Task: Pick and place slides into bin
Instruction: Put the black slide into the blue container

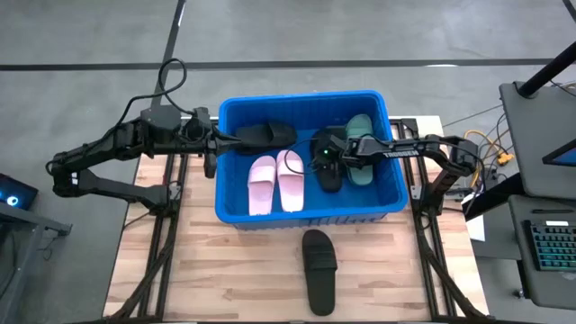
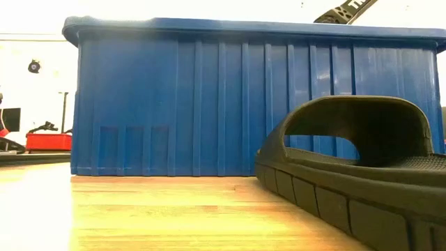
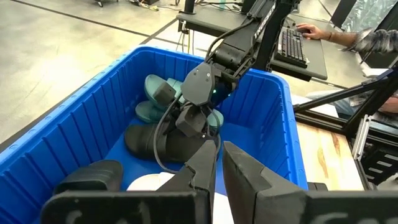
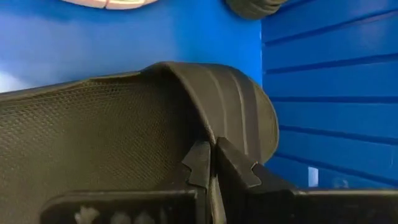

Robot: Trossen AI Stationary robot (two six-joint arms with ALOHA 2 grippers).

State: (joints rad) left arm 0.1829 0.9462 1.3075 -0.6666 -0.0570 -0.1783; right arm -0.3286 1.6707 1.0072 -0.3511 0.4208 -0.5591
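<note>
The blue bin (image 1: 306, 96) stands mid-table and holds a pale pink pair (image 1: 276, 180), a green pair (image 1: 362, 148) and two black slides. My right gripper (image 1: 326, 155) reaches into the bin from the right and is shut on one black slide (image 1: 330, 173). My left gripper (image 1: 219, 140) hovers at the bin's left rim, shut and empty (image 3: 219, 171), beside the other black slide (image 1: 268, 135), which lies on the bin floor. A third black slide (image 1: 319, 270) lies sole down on the table in front of the bin. My right gripper pinches the edge of the black slide's strap (image 4: 214, 140) between its two fingers. The fingers come from above, slanting down from the table's right side. The slide lies low in the bin beside the green pair (image 3: 155, 93); I cannot tell whether it rests on the floor.
The bin's ribbed walls (image 2: 209, 104) rise high around my right gripper. Monitors and cables stand off the table's right edge (image 1: 540, 135). A person's hand (image 3: 311, 28) rests on a keyboard beyond the bin. Bare wooden tabletop (image 1: 225, 279) lies in front of the bin.
</note>
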